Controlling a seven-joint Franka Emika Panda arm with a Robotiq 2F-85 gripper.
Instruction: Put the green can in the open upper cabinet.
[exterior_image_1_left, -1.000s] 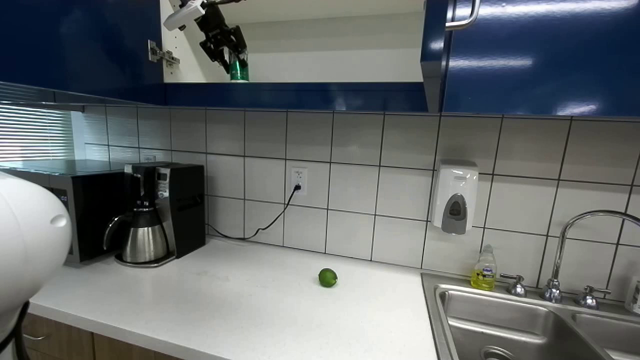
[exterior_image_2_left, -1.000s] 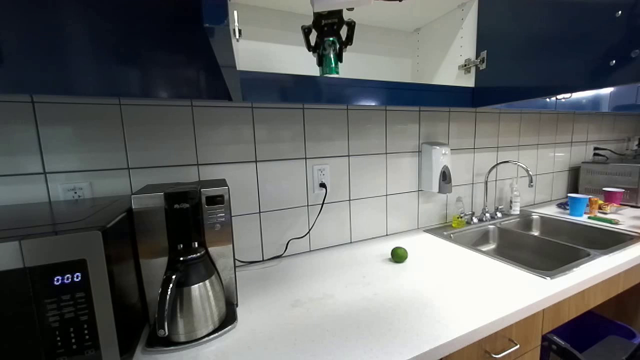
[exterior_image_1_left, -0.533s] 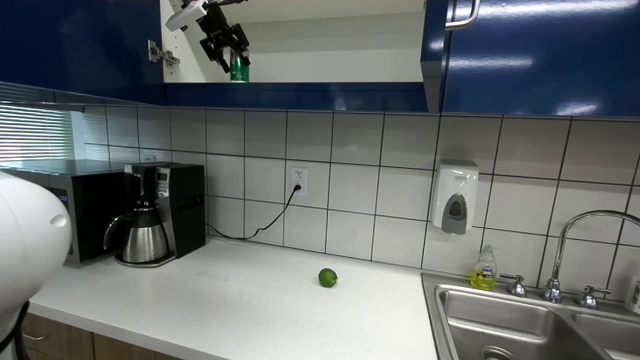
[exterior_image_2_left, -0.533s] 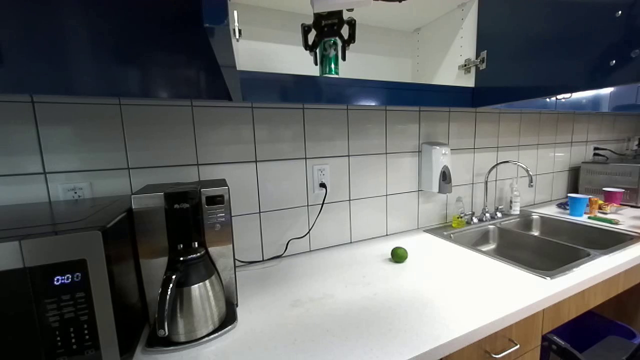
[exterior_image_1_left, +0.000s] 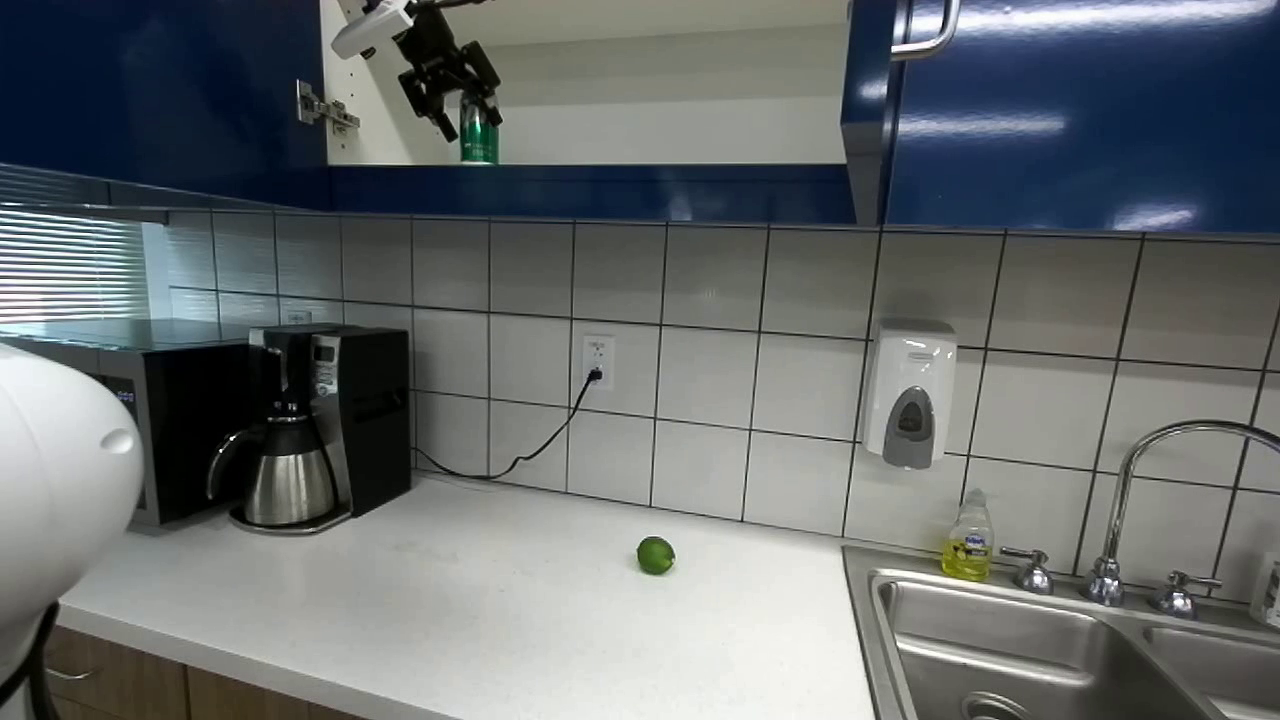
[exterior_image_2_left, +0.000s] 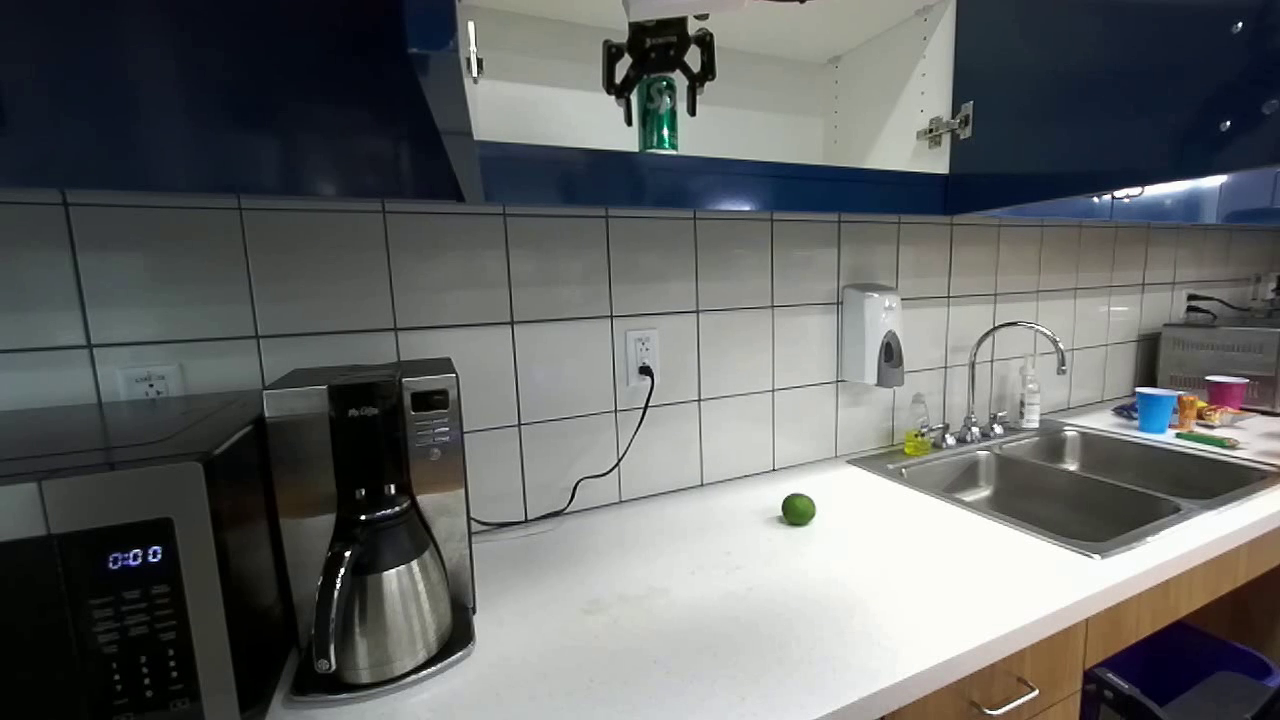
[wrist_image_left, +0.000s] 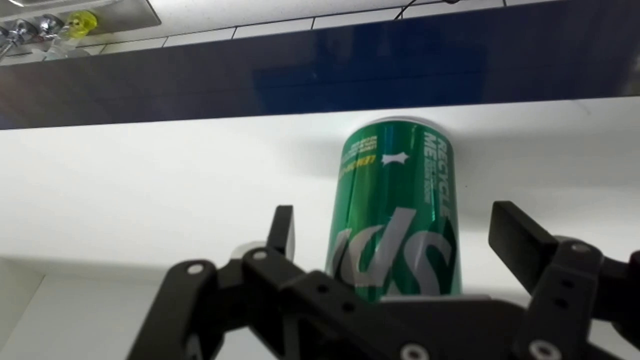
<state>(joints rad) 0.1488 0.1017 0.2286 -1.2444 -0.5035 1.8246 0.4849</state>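
Note:
The green can (wrist_image_left: 395, 190) stands upright on the white floor of the open upper cabinet (wrist_image_left: 150, 190), close to its blue front edge. Both exterior views show it there too, the can (exterior_image_2_left: 658, 128) inside the cabinet (exterior_image_2_left: 770, 120). My gripper (wrist_image_left: 393, 207) is open around the can's upper part, with a gap between each of its fingers (wrist_image_left: 520, 235) and the can. From outside, the gripper (exterior_image_2_left: 660, 114) reaches down over the can from above. The can's top is hidden behind the gripper's body in the wrist view.
A blue cabinet door (exterior_image_1_left: 160, 90) stands beside the opening, with a hinge (exterior_image_1_left: 325, 106) at the side wall. The blue front rail (wrist_image_left: 350, 75) runs along the shelf edge. Below are a lime (exterior_image_2_left: 798, 509), a coffee maker (exterior_image_2_left: 385, 540), a microwave (exterior_image_2_left: 110, 600) and a sink (exterior_image_2_left: 1060, 490).
The fingers have spread away from the can, and the gripper has risen slightly. The can has stayed in place on the cabinet shelf.

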